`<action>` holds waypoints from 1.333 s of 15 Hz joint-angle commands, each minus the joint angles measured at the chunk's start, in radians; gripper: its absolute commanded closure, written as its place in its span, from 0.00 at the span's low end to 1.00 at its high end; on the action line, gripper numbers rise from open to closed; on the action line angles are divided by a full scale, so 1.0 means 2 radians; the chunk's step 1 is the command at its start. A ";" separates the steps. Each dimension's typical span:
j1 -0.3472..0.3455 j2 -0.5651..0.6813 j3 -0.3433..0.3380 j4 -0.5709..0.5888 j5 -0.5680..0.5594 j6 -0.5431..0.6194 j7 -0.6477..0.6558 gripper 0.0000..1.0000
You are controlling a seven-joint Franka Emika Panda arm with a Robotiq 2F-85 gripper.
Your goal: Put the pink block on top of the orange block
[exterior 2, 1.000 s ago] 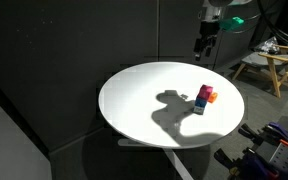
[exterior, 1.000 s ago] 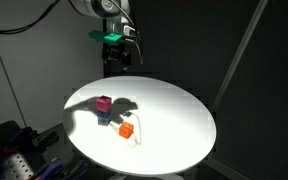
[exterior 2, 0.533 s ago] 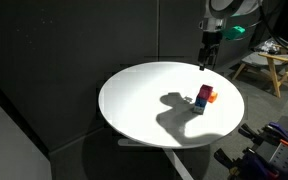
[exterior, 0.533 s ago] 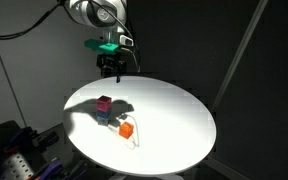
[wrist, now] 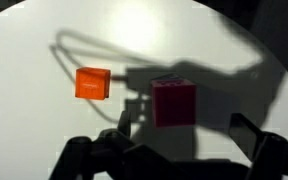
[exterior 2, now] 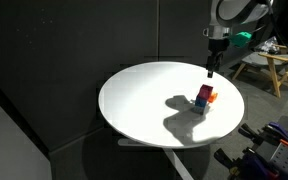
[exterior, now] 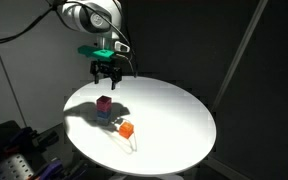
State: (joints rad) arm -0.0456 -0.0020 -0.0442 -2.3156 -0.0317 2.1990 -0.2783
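Note:
The pink block (exterior: 104, 102) sits on top of a blue cube (exterior: 104, 114) on the round white table (exterior: 174, 110). The orange block (exterior: 126, 129) lies on the table beside them, apart from the stack. My gripper (exterior: 107, 74) hangs open and empty above the pink block, well clear of it. In the other exterior view the pink block (exterior 2: 202, 93), the orange block (exterior 2: 212, 97) and the gripper (exterior 2: 211, 71) show near the table's right side. In the wrist view the pink block (wrist: 173, 103) lies between my spread fingers (wrist: 179, 126), with the orange block (wrist: 92, 83) to its left.
The table (exterior 2: 144, 100) stands in front of dark walls. A wooden armchair (exterior 2: 269, 65) and cluttered equipment (exterior: 24, 160) are off the table. The arm casts a large shadow on the tabletop around the blocks.
The gripper has moved a short way to a spot over the block stack and come lower. The blocks have not moved.

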 commanded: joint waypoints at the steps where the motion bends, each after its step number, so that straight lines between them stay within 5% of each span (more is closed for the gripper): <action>1: -0.001 -0.015 -0.001 -0.033 -0.011 0.033 -0.007 0.00; 8: 0.001 -0.008 0.000 -0.067 -0.010 0.091 0.001 0.00; 20: 0.011 0.053 0.010 -0.033 -0.034 0.118 0.062 0.00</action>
State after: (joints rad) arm -0.0312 0.0620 -0.0283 -2.4220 -0.0621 2.4245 -0.2137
